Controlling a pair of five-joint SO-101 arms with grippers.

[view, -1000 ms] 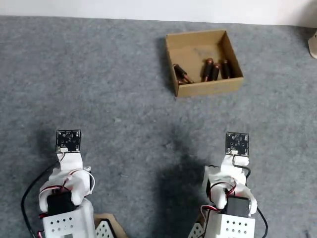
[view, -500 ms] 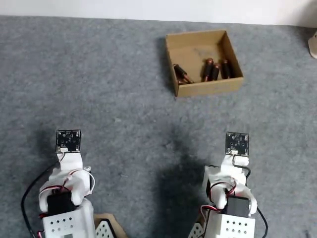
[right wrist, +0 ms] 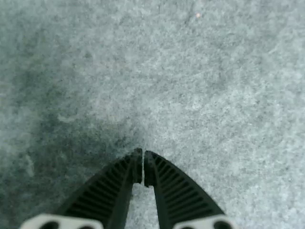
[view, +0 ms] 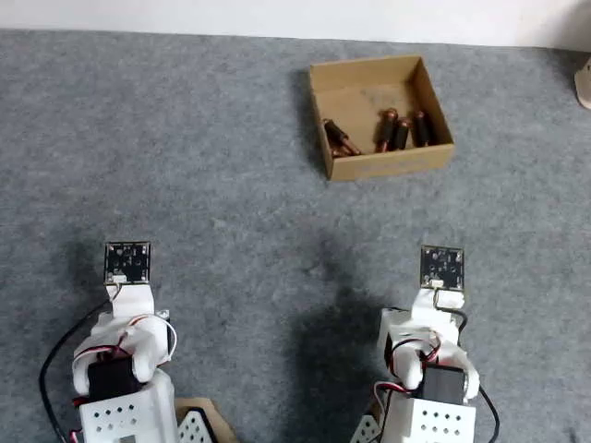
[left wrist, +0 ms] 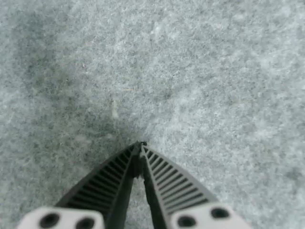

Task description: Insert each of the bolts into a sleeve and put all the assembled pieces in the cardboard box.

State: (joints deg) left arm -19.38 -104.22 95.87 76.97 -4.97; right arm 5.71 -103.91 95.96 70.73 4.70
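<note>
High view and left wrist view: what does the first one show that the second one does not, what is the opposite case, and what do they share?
High view, not the left wrist view: the box at the far side of the table, with several pieces lying inside it, and two arms seen from above, near the front edge.
Left wrist view, not the high view: the left gripper from close, its ribbed fingers meeting at the tips with nothing between them.
Both: the grey carpet.
</note>
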